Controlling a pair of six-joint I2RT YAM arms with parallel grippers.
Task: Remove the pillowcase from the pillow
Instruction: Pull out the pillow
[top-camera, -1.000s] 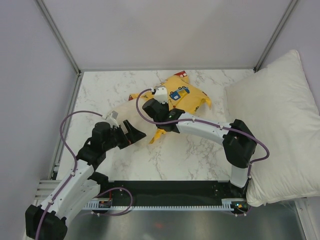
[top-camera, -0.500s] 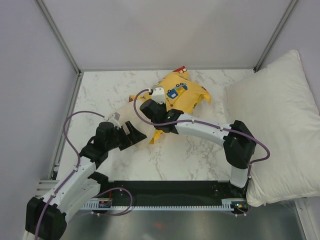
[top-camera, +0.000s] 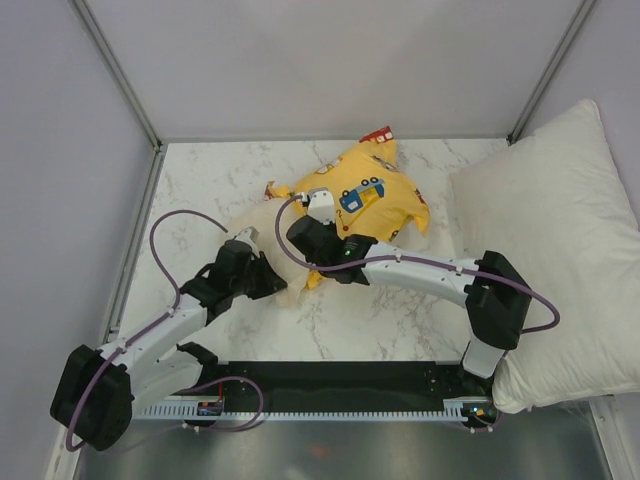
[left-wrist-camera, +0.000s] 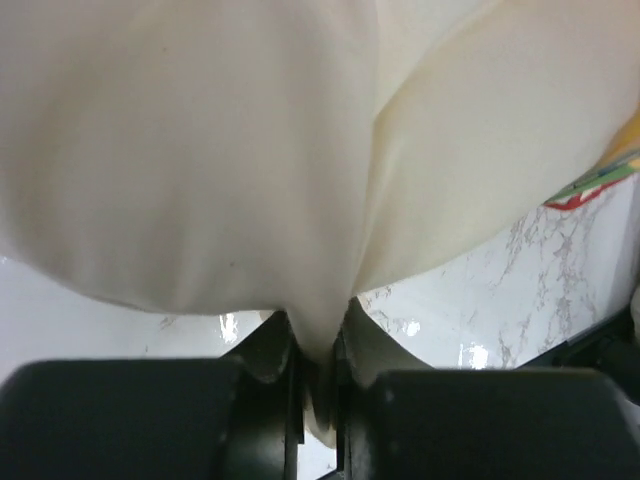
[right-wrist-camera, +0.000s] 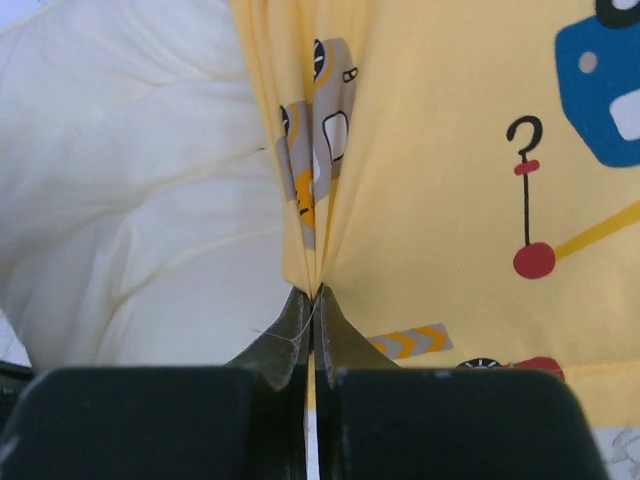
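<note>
On the desk (top-camera: 400, 320), left end effector (left-wrist-camera: 318, 340) pinches a thin fold of the pillow (left-wrist-camera: 200, 150); right end effector (right-wrist-camera: 315, 305) clamps bunched pillowcase (right-wrist-camera: 450, 150). Pillow partly out, mid-desk. Risk: either small pinch slips when pulled apart, or the case drags the pillow along.

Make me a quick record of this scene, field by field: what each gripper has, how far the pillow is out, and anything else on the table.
left gripper: shut on a fold of the small cream-beige soft pillow
right gripper: shut on a gathered fold of the bright yellow car-print fabric pillowcase
progress: cream end shows outside the case, toward the left arm
bystander: large white pillow at the right edge, untouched
surface: white marble-pattern table
</note>
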